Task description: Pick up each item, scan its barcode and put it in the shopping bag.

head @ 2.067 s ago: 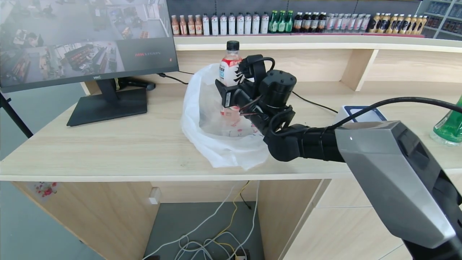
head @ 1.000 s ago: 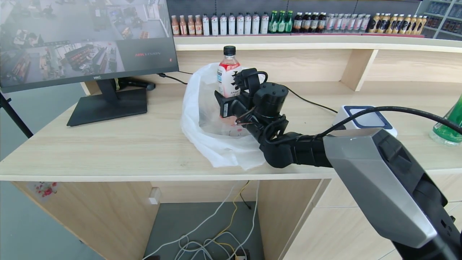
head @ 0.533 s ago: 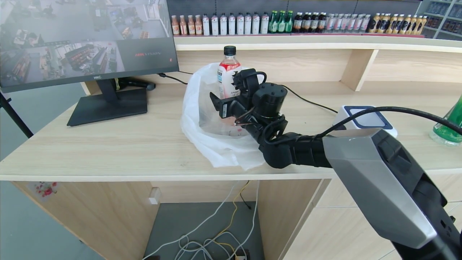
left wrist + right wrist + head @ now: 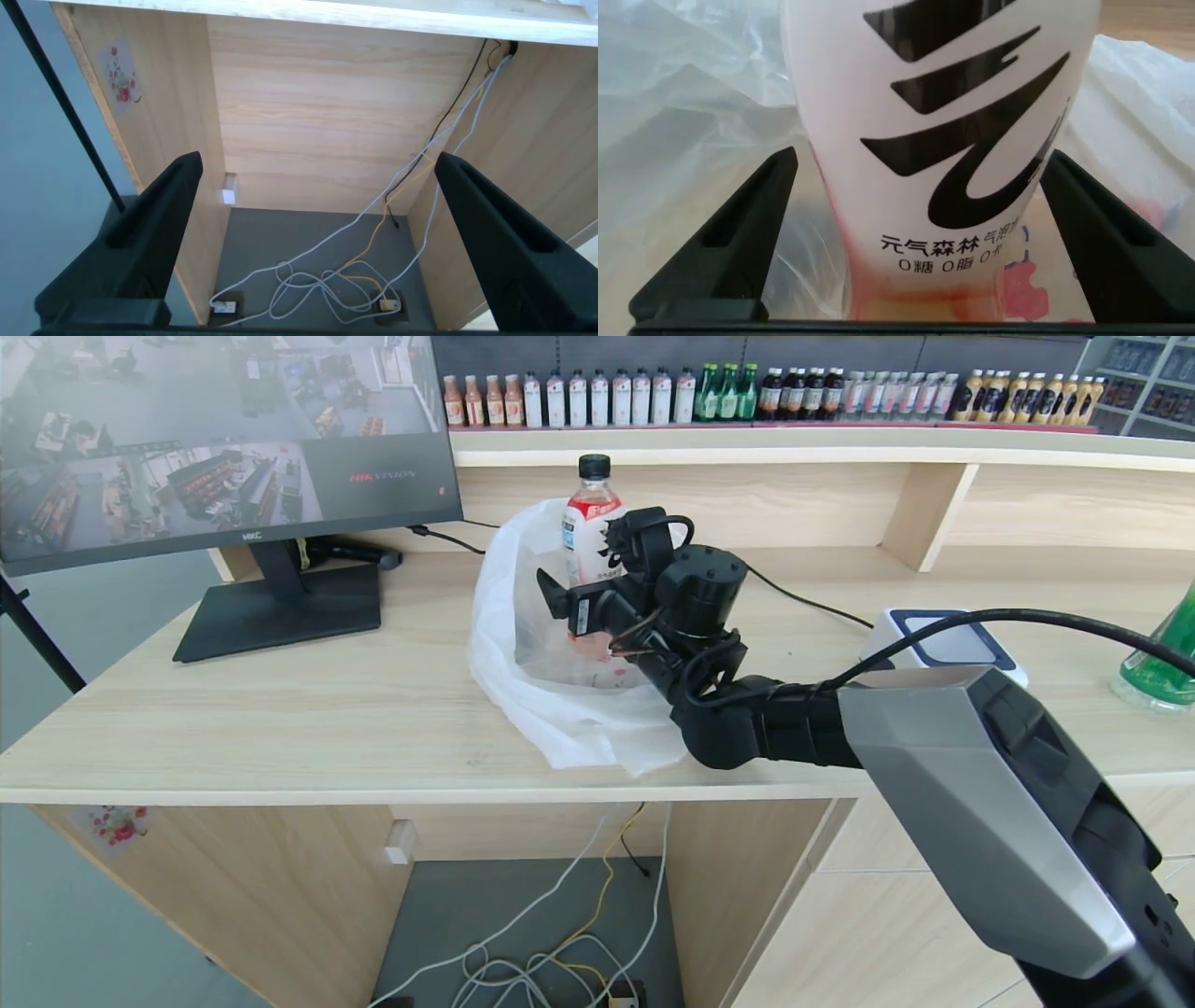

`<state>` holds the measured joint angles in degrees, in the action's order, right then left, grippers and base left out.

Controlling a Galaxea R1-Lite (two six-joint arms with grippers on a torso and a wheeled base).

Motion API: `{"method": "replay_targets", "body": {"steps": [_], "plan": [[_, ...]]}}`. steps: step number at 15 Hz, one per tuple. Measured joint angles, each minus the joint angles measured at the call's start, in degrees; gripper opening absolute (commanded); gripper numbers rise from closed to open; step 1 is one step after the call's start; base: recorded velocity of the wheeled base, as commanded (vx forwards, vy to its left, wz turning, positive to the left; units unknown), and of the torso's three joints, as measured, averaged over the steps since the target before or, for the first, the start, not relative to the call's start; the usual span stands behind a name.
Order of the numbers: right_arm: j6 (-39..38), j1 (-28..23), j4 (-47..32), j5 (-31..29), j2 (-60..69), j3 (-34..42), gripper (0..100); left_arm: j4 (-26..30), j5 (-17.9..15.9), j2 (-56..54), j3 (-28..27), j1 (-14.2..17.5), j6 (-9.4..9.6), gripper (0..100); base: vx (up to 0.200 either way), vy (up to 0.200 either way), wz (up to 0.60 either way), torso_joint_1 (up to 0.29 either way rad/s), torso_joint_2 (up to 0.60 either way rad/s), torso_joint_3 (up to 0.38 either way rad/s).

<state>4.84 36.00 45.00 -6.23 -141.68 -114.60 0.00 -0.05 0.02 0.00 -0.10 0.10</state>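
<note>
The right gripper [image 4: 583, 565], jaws spread clear of the upright bottle [image 4: 586, 518] in the shopping bag [image 4: 509, 616], could clip it on retreat, toppling it toward 4 o'clock.

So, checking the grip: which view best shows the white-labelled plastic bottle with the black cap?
The right wrist view: the bottle sits close up between the right gripper's spread fingers. The head view shows its cap and upper label above the white plastic bag, the arm hiding the rest. The left wrist view faces cables.
</note>
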Motion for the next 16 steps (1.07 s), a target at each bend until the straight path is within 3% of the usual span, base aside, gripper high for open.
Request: {"method": "replay_targets", "body": {"steps": [16], "plan": [[2.02,1.04,5.56,-0.37,7.52,0.00,100,0.00,-0.02,0.00,0.00,0.02,0.09,100,0.000,0.000,0.00,0.000,0.00,0.000]]}}
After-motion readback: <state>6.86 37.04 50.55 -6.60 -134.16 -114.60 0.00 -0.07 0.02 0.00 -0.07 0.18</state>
